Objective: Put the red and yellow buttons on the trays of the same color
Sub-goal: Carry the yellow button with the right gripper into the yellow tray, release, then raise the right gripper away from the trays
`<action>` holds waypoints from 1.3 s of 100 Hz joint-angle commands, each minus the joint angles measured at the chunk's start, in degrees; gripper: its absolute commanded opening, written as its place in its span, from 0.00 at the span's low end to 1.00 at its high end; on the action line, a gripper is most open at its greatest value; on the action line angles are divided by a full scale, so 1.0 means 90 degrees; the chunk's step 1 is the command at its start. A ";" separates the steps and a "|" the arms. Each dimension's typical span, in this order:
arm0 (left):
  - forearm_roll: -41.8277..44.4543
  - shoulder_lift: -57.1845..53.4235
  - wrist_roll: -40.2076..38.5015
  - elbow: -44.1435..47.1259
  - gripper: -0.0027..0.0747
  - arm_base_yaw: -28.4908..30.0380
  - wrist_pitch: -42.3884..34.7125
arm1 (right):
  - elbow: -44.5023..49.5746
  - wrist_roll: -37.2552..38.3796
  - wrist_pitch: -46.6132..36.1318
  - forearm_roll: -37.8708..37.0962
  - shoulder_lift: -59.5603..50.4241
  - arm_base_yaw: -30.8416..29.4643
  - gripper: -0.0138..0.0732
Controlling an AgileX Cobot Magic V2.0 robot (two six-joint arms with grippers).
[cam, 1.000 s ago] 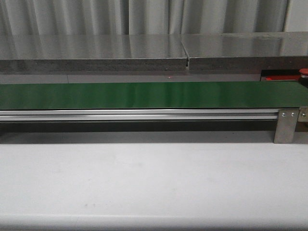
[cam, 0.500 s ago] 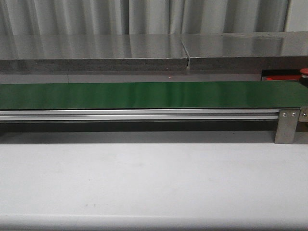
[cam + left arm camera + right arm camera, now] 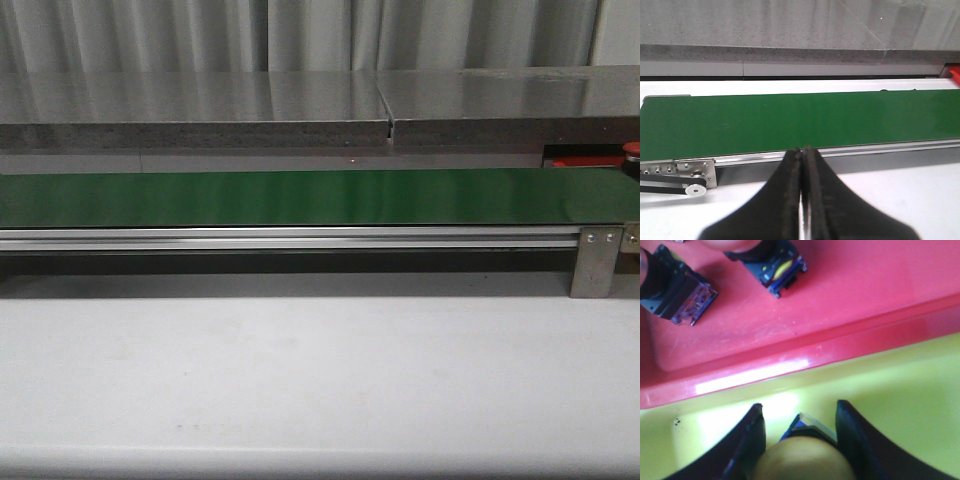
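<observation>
The right gripper [image 3: 799, 440] holds a rounded yellow button [image 3: 802, 457] low over the glossy yellow tray [image 3: 900, 385], seemingly to set it down there, while the left gripper [image 3: 803, 165] waits pressed closed near the empty green belt [image 3: 790, 122].

A lab or industrial test cell: a green conveyor belt [image 3: 300, 197] on an aluminium rail [image 3: 290, 238] crosses a plain white tabletop [image 3: 320, 370], grey curtains [image 3: 300, 35] behind.

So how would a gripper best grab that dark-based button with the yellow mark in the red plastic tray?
Probably grip the button by its squarish dark base, pinching opposite flat sides, from above; its rounded cap would likely slip.
</observation>
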 commanded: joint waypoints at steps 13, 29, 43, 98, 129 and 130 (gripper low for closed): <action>-0.0130 0.0051 -0.0015 -0.0168 0.01 -0.0044 -0.0489 | -0.0133 -0.0081 -0.0369 0.0159 -0.0344 0.0018 0.38; -0.0130 0.0051 -0.0015 -0.0168 0.01 -0.0044 -0.0489 | -0.0133 -0.0087 -0.0407 0.0159 -0.0314 0.0018 0.38; -0.0130 0.0051 -0.0015 -0.0168 0.01 -0.0044 -0.0489 | -0.0133 -0.0087 -0.0338 0.0159 -0.0116 0.0018 0.38; -0.0130 0.0051 -0.0015 -0.0168 0.01 -0.0044 -0.0489 | -0.0171 -0.0087 -0.0162 0.0154 -0.0112 0.0010 0.75; -0.0130 0.0051 -0.0015 -0.0168 0.01 -0.0044 -0.0489 | -0.0171 -0.0087 -0.0375 0.0183 -0.1020 0.0039 0.75; -0.0130 0.0051 -0.0015 -0.0168 0.01 -0.0044 -0.0489 | -0.0171 -0.0087 -0.0375 0.0184 -0.1044 0.0039 0.75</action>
